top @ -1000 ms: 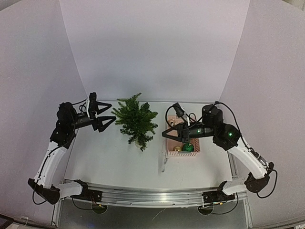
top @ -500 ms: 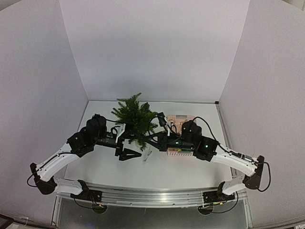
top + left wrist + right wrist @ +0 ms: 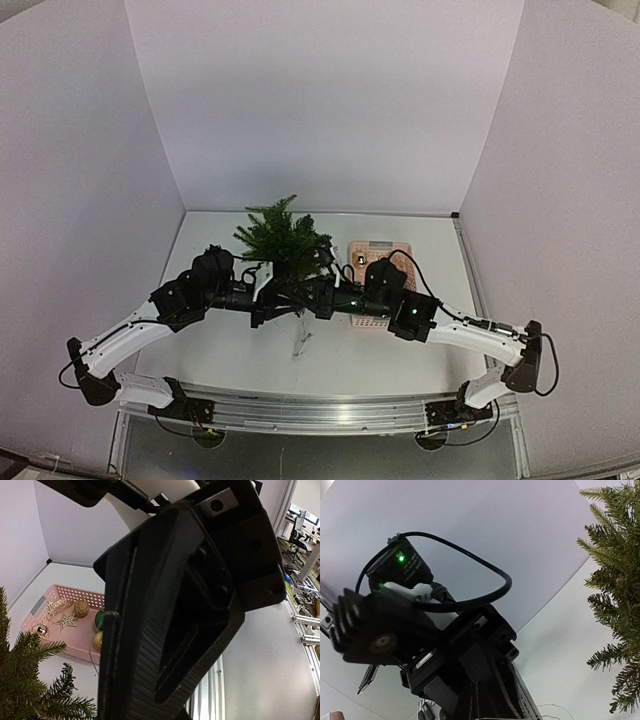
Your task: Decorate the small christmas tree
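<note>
Green and bushy, the small christmas tree [image 3: 283, 245] stands upright at the back middle of the table [image 3: 210, 350]. The pink basket [image 3: 382, 248] of baubles [image 3: 41, 629] sits just beside it at its 3 o'clock. Your two grippers meet nose to nose right in front of the tree, at its 6 o'clock. The left gripper [image 3: 283, 299] reaches in from 9 o'clock and the right gripper [image 3: 306, 295] from 3 o'clock. That reads as a hand-over, or a two-handed hanging, staged close to the lower branches so the piece has little way to travel. A pale thin thing [image 3: 299, 343], probably an ornament on its thread, dangles below the meeting point toward the table. The right gripper's jaws are together, but you cannot make out whether they pinch that thread. The left gripper's jaws are lost in the black tangle. Its wrist view is filled by a black ribbed finger [image 3: 130, 680], so you cannot tell how they stand. No ornament shows on the branches you can see.
</note>
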`<state>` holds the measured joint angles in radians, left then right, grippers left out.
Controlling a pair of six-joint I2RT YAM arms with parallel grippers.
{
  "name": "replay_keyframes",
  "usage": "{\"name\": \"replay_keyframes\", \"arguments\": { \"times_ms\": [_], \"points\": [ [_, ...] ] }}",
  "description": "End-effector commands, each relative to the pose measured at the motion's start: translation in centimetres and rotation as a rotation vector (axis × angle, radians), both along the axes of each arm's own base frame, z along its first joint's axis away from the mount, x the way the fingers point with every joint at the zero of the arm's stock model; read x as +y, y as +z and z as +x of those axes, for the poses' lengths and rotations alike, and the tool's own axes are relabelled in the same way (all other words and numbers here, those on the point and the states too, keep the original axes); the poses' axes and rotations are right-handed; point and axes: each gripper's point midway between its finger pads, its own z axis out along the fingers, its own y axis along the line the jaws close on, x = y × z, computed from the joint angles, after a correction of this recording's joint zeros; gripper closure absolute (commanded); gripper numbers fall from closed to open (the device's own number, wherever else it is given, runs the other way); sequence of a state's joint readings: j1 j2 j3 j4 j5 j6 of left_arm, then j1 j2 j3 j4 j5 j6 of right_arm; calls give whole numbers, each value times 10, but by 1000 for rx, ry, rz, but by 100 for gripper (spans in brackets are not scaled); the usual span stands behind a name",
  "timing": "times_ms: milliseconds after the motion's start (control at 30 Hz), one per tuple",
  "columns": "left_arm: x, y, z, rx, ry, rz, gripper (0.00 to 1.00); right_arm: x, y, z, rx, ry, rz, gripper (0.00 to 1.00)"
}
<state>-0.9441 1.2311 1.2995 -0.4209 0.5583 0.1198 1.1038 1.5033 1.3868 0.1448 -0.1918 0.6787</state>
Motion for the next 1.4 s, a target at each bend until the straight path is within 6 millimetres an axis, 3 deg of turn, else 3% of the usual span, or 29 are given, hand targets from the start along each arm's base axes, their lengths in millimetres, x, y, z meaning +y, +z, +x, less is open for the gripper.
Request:
{"name": "replay_keyframes", "arguments": {
  "times_ms": [0, 167, 200, 333, 367, 633, 800, 967, 1100, 1300, 1367],
  "points": [
    [8, 10, -6, -8, 6, -15, 100, -9, 43, -1, -73, -20, 97, 100],
    [13, 14, -7, 31, 39, -29, 100, -13, 24, 3, -52, -51, 53, 97],
    [16, 16, -5, 51, 64, -37, 100, -14, 17, 2, -41, -49, 34, 85],
    [23, 19, 5, 119, 133, -80, 100, -20, -11, -2, -8, -40, -71, 18],
    [24, 19, 7, 133, 144, -89, 100, -23, -17, -3, -7, -41, -93, 14],
    [24, 30, 20, 157, 204, -150, 100, -51, -48, -12, -107, -52, -176, 10],
    [26, 36, 35, 215, 273, -194, 100, -53, -101, -5, -106, -99, -294, 11],
    [23, 30, 38, 221, 267, -201, 100, -25, -144, -23, -136, -41, -398, 14],
    [20, 27, 41, 217, 268, -208, 100, -5, -172, -49, -254, -21, -496, 14],
    [14, 20, 40, 226, 239, -190, 100, 29, -206, -110, -805, 241, -713, 10],
    [13, 17, 40, 227, 237, -181, 100, 35, -219, -118, -949, 334, -804, 8]
  ]
}}
